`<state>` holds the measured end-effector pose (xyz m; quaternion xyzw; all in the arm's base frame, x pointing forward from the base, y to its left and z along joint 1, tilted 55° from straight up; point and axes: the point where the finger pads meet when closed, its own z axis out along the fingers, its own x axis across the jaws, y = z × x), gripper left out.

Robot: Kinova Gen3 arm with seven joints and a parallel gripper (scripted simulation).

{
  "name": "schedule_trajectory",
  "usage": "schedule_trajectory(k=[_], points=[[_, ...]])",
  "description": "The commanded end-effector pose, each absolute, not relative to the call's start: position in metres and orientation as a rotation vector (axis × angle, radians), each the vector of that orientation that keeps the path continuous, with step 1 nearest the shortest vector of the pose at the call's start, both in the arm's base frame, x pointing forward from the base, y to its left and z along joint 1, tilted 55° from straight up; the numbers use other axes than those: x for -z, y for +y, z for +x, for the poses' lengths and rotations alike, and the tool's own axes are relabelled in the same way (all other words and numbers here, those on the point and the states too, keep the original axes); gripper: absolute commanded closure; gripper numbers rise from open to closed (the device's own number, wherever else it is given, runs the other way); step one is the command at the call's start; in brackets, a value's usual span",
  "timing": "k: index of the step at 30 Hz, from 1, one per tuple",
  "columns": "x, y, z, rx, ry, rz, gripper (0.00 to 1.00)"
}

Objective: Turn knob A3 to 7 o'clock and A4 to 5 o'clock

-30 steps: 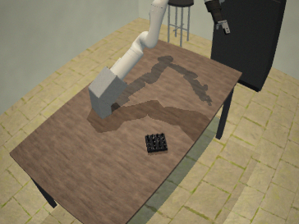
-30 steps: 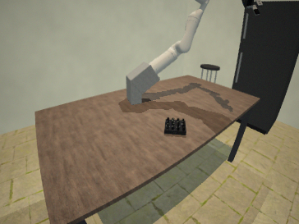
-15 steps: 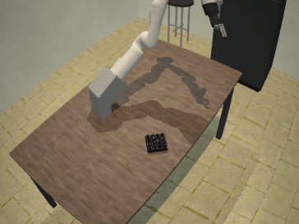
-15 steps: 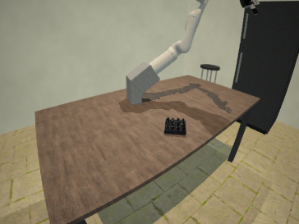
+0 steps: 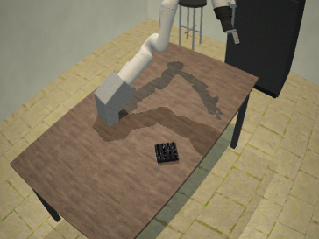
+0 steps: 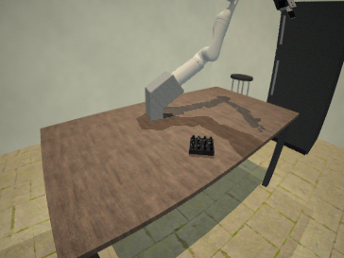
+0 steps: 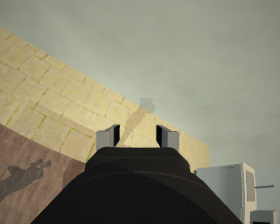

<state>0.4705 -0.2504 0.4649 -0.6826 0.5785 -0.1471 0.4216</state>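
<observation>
The black knob box [image 5: 166, 152] [image 6: 201, 146] sits on the wooden table [image 5: 88, 158] [image 6: 109, 171], near the long edge opposite the arm's grey base. Its knobs stand up in rows. The white lines, marks, names and socket are too small to read in the top and exterior views. My gripper [image 5: 236, 38] [image 6: 291, 10] [image 7: 137, 132] is open and empty, raised high and far from the box, out toward the dark cabinet. In the wrist view the two fingers stand wide apart, with floor and wall behind them. The knob box does not show in the wrist view.
The arm's grey angular base block [image 5: 111, 99] [image 6: 161, 97] stands at the table's far long side. A tall dark cabinet [image 5: 267, 40] [image 6: 307, 77] and a round stool [image 5: 192, 1] [image 6: 241, 77] stand beyond the table. A pale box-like object [image 7: 222, 187] shows at the wrist view's lower right.
</observation>
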Motion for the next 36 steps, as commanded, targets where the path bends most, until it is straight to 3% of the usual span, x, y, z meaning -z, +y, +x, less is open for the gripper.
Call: schedule_trajectory(k=[1,36], points=[[-0.465,-0.250,0.472,0.366,1.445,-1.709,0.00],[-0.382,-0.264,0.488,0.199,1.597,-1.581,0.00]])
